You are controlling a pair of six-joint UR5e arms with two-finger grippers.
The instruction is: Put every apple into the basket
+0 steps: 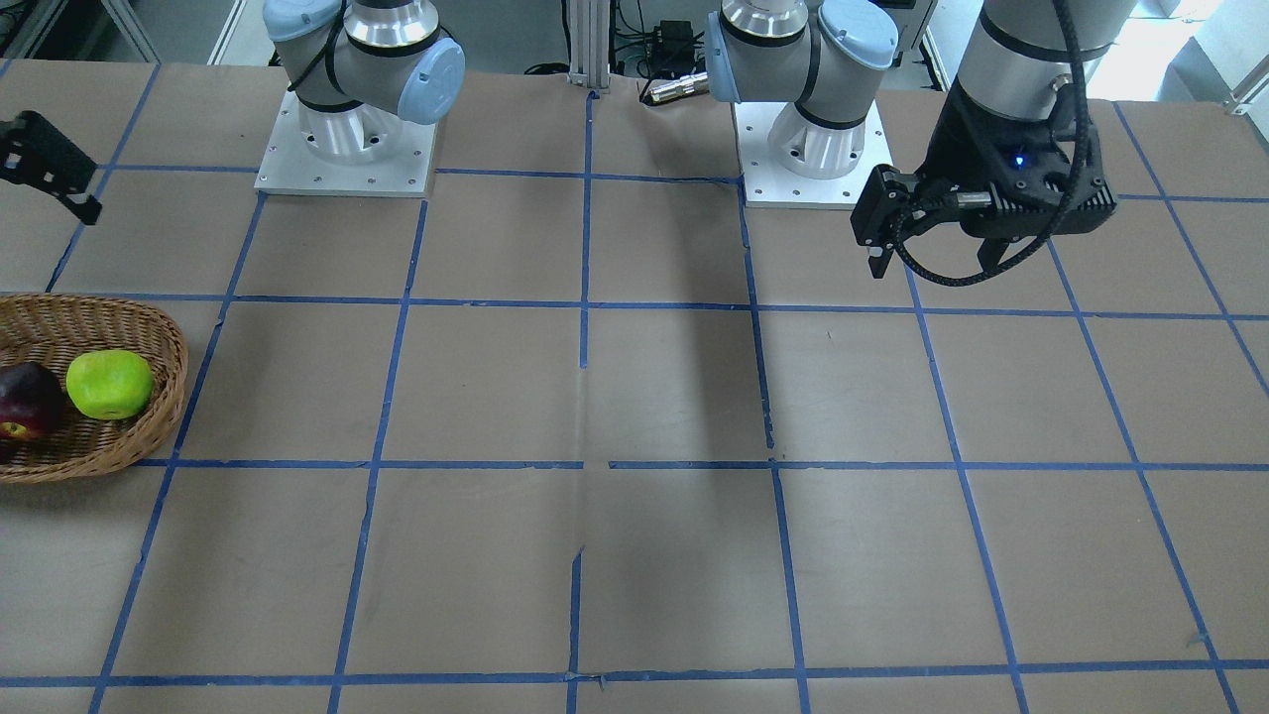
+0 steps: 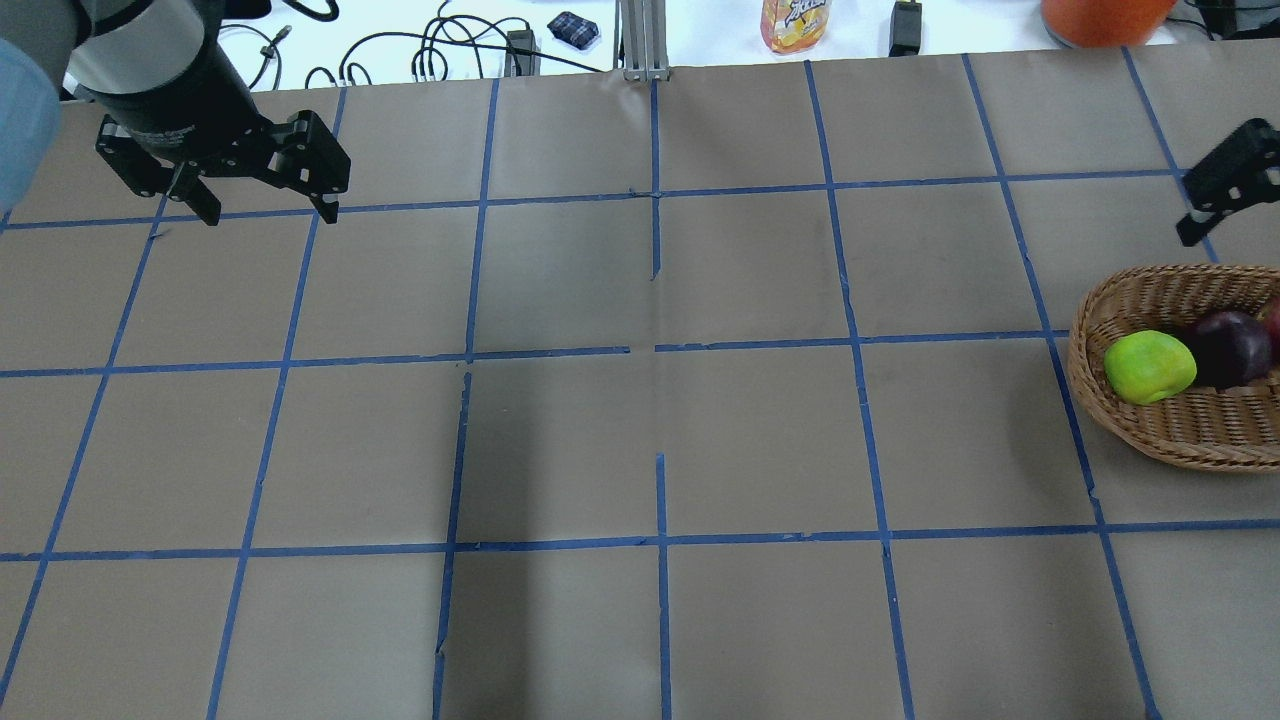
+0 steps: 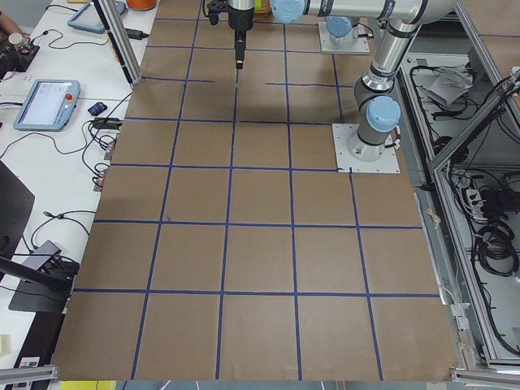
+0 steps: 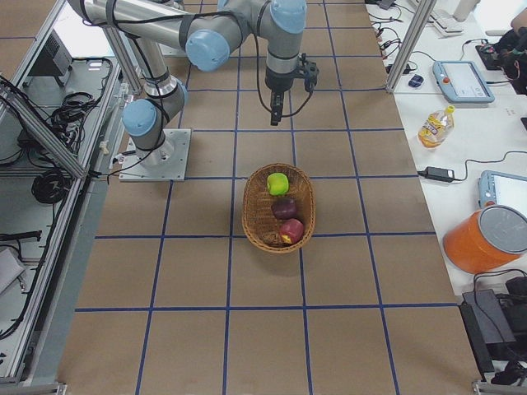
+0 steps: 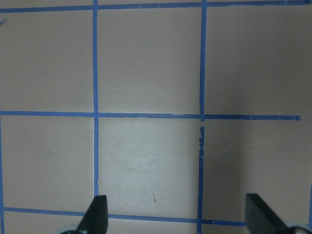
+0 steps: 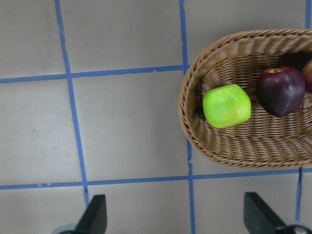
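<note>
Currently I count three apples [image 4: 285, 207] inside basket [image 4: 249, 216], mid-frame; left gripper [image 5: 178, 214], right gripper [image 6: 178, 214] spread, empty: nothing left, I judge.

Green apple [image 1: 109, 385] and maroon apple [image 1: 28, 402] in basket [image 1: 134, 441].

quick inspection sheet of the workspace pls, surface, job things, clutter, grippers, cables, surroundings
surface: table covered in brown paper, blue tape grid with some gaps
job's things: green apple, maroon apple and red apple all in basket
clutter: nothing seen on the table
grippers: left gripper jaws open, empty, over bare table; right gripper jaws open, empty, raised off the basket's end
cables: cable looped at left wrist; cords on bench
surroundings: bottle, orange tub, pendant on bench
</note>
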